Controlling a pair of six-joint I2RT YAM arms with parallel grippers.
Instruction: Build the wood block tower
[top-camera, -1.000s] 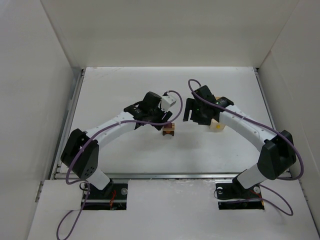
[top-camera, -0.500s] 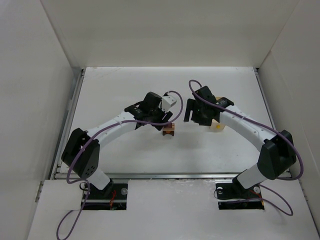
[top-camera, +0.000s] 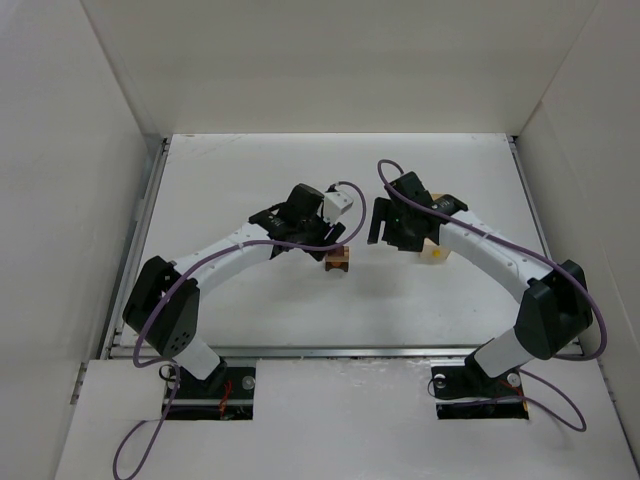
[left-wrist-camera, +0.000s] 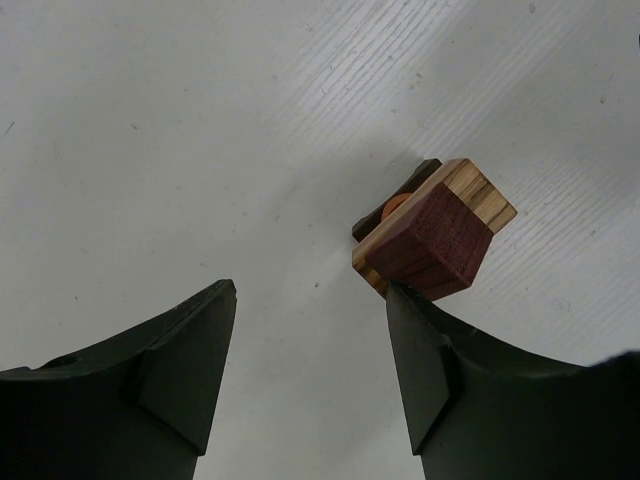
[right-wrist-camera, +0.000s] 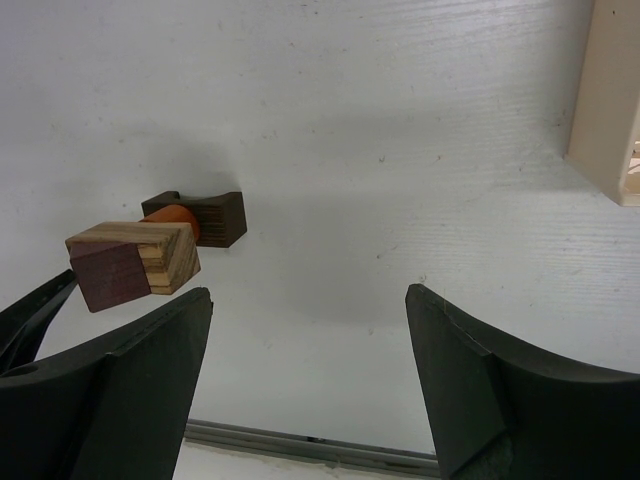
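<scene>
Left wrist, tower (left-wrist-camera: 432, 232) beside tool (left-wrist-camera: 310, 290) (jaws apart)

My left arm (top-camera: 235, 240) and right arm (top-camera: 490, 255): white links, black joints, purple cable (top-camera: 118, 450) trailing along each. White camera block (top-camera: 337, 203) beside left arm's wrist. Black wedge fingers (left-wrist-camera: 180, 370).

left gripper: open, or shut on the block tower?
Open. The left gripper is spread, with bare table in the gap; the block tower sits just outside that gap. Touching it: cannot tell.
</scene>
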